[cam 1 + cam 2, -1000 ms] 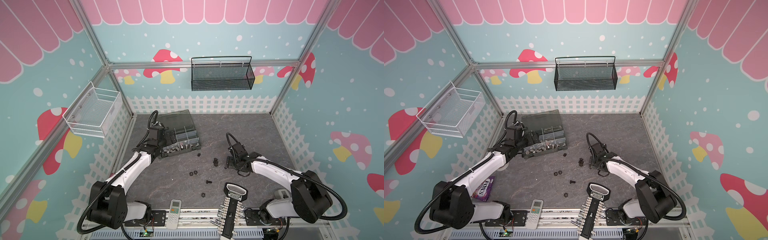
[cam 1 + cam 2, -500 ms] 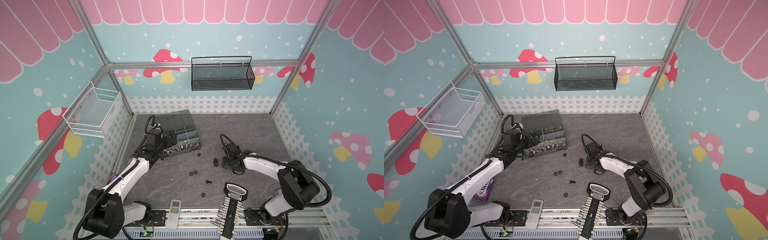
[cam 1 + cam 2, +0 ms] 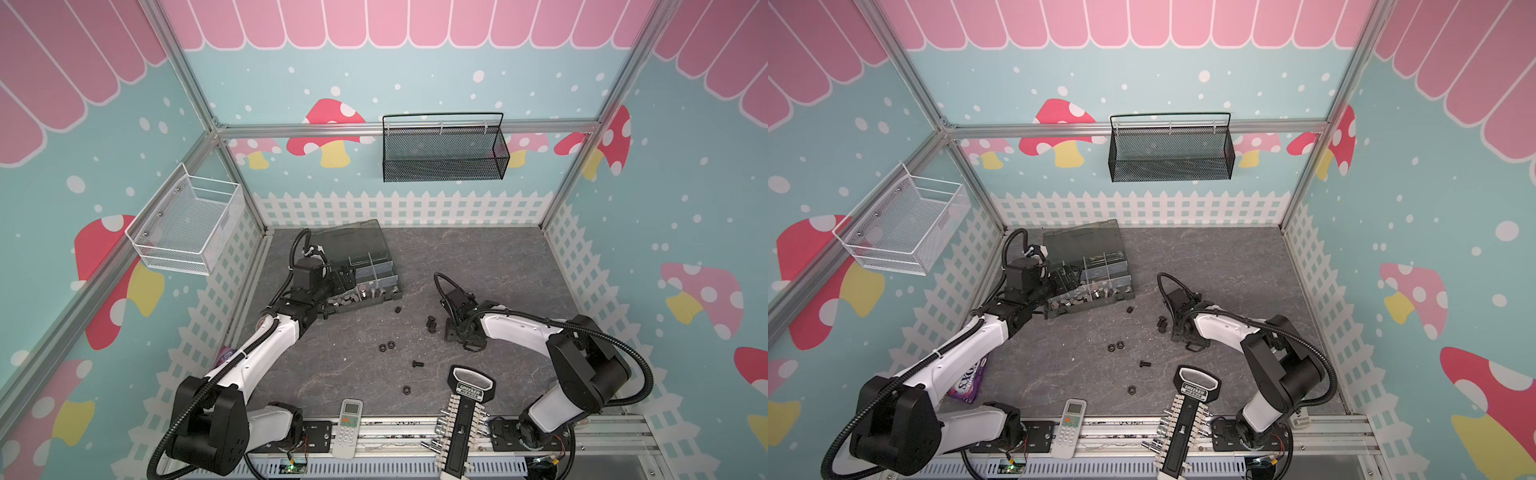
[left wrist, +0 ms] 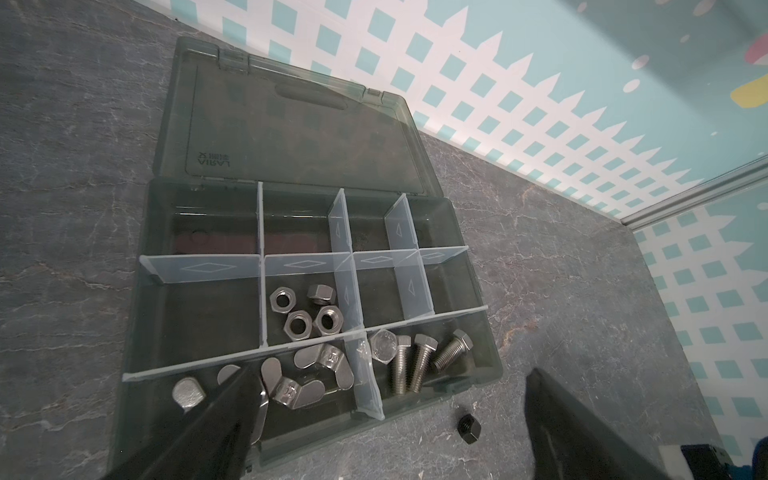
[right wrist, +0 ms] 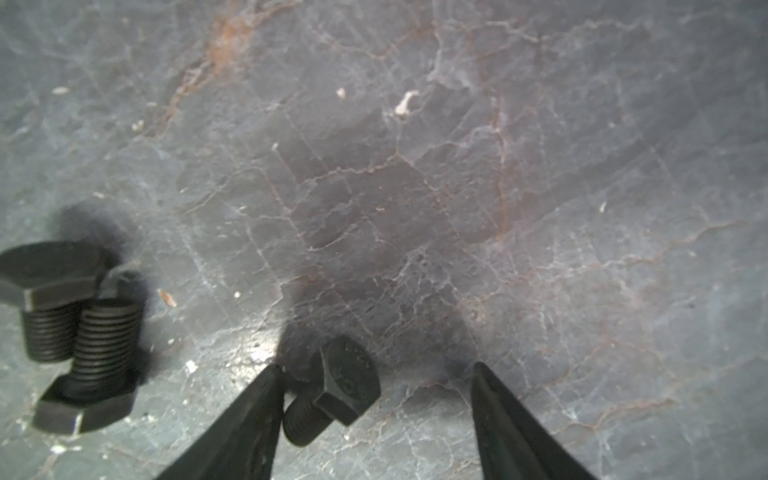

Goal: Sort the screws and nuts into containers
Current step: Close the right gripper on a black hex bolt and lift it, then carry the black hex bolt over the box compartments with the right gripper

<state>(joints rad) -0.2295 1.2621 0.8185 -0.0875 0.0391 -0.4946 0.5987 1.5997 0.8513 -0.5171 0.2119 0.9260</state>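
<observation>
Between the right fingers [image 5: 241,436] lay a black screw [image 5: 332,390] on the table [image 5: 457,166]. Its thread was just beside one finger and the other finger stood well apart, so I read those fingers as spread and clamping nothing. Two more black screws [image 5: 79,332] lay side by side nearby, heads at opposite ends. Over by the left arm stood the organizer box [image 4: 199,316], its lid folded flat behind it. Four silver nuts [image 4: 305,313] sat in a middle compartment, four silver screws [image 4: 415,359] in a front corner compartment, and wing nuts [image 4: 309,374] in the one beside that. A black nut [image 4: 468,428] sat on the table just outside the front wall. My left fingers [image 4: 208,428] hung over that front edge, released and empty. Other loose black nuts [image 3: 386,345] showed mid-table in both top views.
</observation>
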